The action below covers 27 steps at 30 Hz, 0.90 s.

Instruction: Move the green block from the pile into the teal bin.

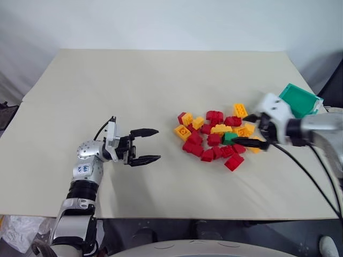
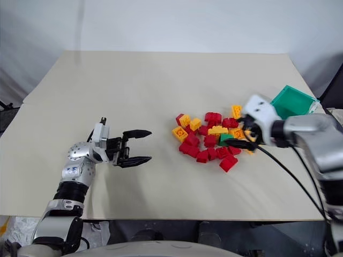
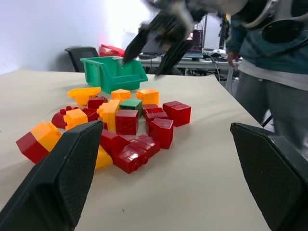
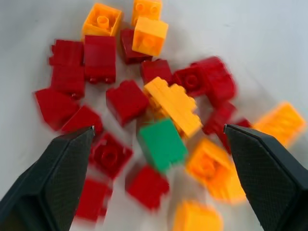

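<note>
Right gripper, fingers wide, hovers over the green block wedged in the pile; left gripper wide, empty; teal bin nearby; closing may catch neighbouring bricks

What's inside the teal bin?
The teal bin looks empty where its inside shows. The right gripper hides its near corner. The green block lies in the pile.

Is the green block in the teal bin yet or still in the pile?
Still in the pile: the green block lies among red and orange bricks, apart from the teal bin.
</note>
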Each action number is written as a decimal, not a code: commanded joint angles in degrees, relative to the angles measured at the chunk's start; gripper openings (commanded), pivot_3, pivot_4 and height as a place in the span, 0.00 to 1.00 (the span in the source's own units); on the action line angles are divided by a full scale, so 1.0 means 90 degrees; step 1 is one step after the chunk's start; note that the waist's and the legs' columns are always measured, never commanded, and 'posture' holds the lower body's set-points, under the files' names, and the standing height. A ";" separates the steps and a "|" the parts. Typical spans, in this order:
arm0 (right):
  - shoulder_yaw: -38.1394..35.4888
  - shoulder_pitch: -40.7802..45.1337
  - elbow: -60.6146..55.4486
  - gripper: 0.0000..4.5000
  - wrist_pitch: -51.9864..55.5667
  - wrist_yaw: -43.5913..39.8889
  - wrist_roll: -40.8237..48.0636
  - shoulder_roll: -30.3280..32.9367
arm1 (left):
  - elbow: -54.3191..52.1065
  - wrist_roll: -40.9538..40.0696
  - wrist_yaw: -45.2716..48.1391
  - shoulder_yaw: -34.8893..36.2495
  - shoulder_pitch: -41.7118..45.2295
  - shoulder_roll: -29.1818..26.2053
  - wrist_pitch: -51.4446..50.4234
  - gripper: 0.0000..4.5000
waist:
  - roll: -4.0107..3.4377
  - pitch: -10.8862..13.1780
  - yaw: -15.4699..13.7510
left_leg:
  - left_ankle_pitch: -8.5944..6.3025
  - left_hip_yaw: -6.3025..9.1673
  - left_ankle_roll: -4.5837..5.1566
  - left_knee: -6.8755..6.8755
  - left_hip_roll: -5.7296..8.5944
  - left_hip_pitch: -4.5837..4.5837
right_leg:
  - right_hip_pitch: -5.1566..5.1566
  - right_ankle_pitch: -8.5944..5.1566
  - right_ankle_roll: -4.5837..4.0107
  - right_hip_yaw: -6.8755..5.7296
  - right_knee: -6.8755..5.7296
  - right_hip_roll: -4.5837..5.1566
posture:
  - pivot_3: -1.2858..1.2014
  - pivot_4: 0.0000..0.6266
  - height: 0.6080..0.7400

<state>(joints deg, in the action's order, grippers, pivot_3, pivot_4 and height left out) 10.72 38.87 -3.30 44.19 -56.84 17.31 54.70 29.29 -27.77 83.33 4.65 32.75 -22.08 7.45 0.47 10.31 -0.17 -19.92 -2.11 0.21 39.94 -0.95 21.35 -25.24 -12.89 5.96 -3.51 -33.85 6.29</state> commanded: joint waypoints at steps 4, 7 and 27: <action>0.1003 0.0904 0.1496 1.00 -0.0403 -0.0382 -0.1027 -0.0412 | -0.0492 -0.0077 -0.0205 0.0143 -0.0264 -0.0050 0.0075 1.00 | -0.0001 0.0000 -0.0006 | 0.0009 -0.0014 -0.0017 0.0003 0.0006 0.0022 | -0.0016 0.0002 0.0003 0.0003 0.0009 0.0004 | 0.52 0.24 1.00; 0.1284 0.1136 0.1840 1.00 -0.0479 -0.0651 -0.1341 -0.0475 | -0.0725 -0.0103 -0.0321 0.0183 -0.0465 -0.0068 0.0041 1.00 | 0.0000 0.0000 0.0010 | 0.0002 -0.0025 -0.0005 0.0003 0.0010 0.0022 | -0.0016 0.0003 0.0005 0.0003 0.0016 0.0012 | 0.52 0.24 1.00; 0.1142 0.1011 0.1532 1.00 0.0307 -0.1015 -0.1659 -0.1049 | -0.0971 -0.0083 -0.0572 0.0108 -0.0652 0.0031 0.0038 1.00 | -0.0001 -0.0001 0.0037 | -0.0001 -0.0033 -0.0006 0.0007 0.0002 0.0004 | -0.0016 0.0003 0.0006 0.0005 -0.0008 0.0008 | 0.52 0.24 1.00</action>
<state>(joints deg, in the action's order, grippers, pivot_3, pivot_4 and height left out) 21.94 48.18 9.64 46.69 -66.47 2.12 45.74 22.33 -27.82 78.35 5.59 26.39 -21.94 7.46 0.46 10.30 0.16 -19.93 -2.39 0.15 40.00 -0.93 21.39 -25.38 -12.86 6.01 -3.47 -33.93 6.36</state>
